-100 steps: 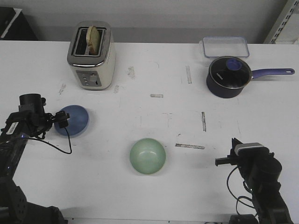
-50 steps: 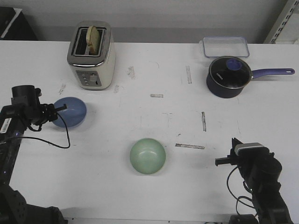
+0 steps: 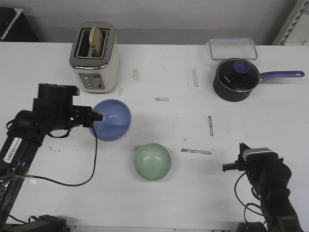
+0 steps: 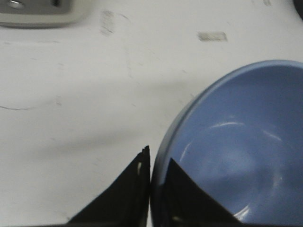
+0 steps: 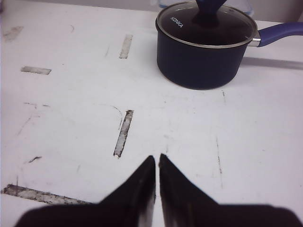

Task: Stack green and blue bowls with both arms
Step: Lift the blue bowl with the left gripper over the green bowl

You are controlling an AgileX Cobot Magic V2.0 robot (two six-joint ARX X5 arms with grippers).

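The white surface (image 3: 159, 72) carries a toaster (image 3: 94, 58) and a navy saucepan (image 3: 236, 79), both well beyond the jaws. The left gripper (image 3: 95, 117) has its jaws clamped on the rim of the blue bowl (image 3: 112, 119), which is tilted. The green bowl (image 3: 152, 161) sits upright, near and below that bowl. The right gripper (image 5: 156, 163) shows its jaws together, holding nothing, with the saucepan ahead.

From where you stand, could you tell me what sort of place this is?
Probably a robot test bench set up like a kitchen: a scuffed white table holds a toaster with bread in it, a lidded saucepan and a clear plastic container.
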